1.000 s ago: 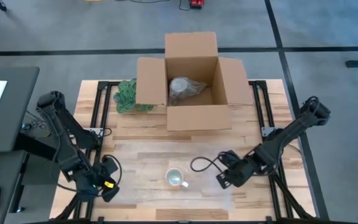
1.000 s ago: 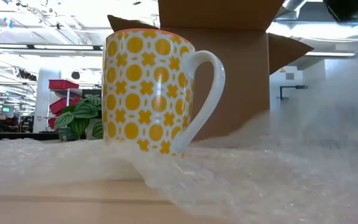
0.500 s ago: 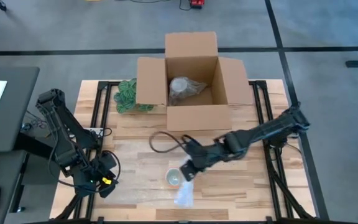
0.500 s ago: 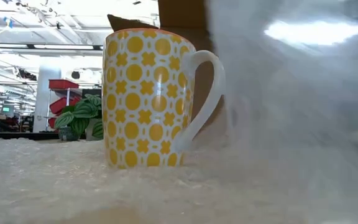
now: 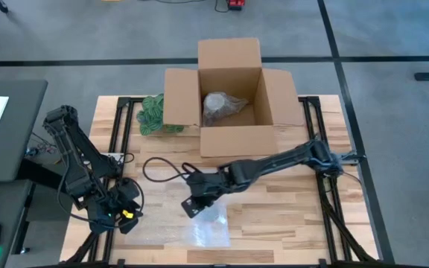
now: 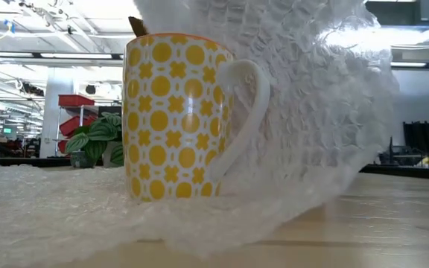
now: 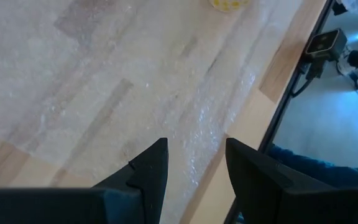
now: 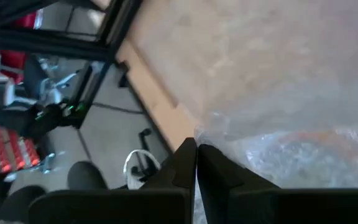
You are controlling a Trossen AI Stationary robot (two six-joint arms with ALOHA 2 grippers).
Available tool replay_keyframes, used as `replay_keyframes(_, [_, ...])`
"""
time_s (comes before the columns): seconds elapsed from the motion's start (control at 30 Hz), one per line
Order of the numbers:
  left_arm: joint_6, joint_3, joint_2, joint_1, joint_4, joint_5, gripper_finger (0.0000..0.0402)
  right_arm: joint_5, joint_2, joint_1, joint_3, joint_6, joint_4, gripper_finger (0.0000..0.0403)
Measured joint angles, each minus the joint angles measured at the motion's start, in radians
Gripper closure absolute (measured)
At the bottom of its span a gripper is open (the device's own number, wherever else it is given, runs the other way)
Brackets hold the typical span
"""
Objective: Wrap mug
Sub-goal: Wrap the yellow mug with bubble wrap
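Note:
A yellow-patterned mug (image 6: 173, 115) stands upright on a sheet of bubble wrap (image 6: 58, 201) at the table's near middle. One side of the wrap (image 6: 311, 97) is raised and drawn over the mug, so in the high view the mug is covered by the bubble wrap (image 5: 213, 223). My right gripper (image 5: 191, 207) reaches across from the right, just left of the mug, and is shut on the wrap. My left gripper (image 5: 127, 216) is open near the table's near left corner, over the sheet's bare part (image 7: 104, 74). My right gripper pinches an edge of the bubble wrap (image 8: 211, 132) between its two fingers, coming from the table's right and slanting down. The held part arches over the mug's top, while the wrap's other end (image 6: 51, 208) lies flat on the table under the mug.
An open cardboard box (image 5: 233, 97) stands at the far middle with a wrapped bundle (image 5: 220, 106) inside. A green bunch (image 5: 153, 113) lies to its left. A black cable (image 5: 162, 170) loops beside my right arm. The near table edge (image 7: 278, 68) is close.
My right gripper has swept from the mug's right toward the table's left, passing over the mug with the wrap's edge in its hold. That side of the sheet has lifted off the table and folded over the mug. The mug has stayed upright where it was.

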Motion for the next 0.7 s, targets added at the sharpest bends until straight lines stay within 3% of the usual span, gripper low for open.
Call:
replay_keyframes(0.43, [0.033, 0.000, 0.000, 0.006, -0.024, -0.010, 0.0260, -0.014, 0.137, -0.024, 0.018, 0.035, 0.159, 0.0396])
replay_keyframes(0.7, [0.050, 0.000, 0.001, 0.006, -0.016, -0.015, 0.0260, -0.002, 0.146, -0.027, 0.017, 0.021, 0.164, 0.0301])
